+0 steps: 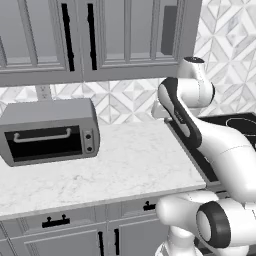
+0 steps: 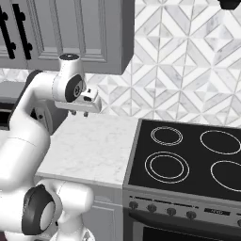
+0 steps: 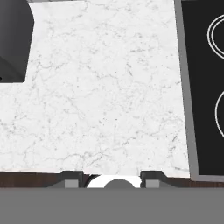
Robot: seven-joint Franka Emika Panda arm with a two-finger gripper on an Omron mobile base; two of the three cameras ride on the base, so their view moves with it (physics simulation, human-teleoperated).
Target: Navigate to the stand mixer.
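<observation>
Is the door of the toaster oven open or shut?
Shut. The toaster oven shows its black glass door flat against its front, the handle bar level across the top.

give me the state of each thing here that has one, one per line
toaster oven: door shut, standing on the counter
upper cabinets: doors shut
lower cabinets: drawers and doors shut
stove: four burners bare, nothing on them
gripper: open, holding nothing, above the counter

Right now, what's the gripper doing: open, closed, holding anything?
Gripper: open and empty, its fingertips spread apart above the bare marble counter.
</observation>
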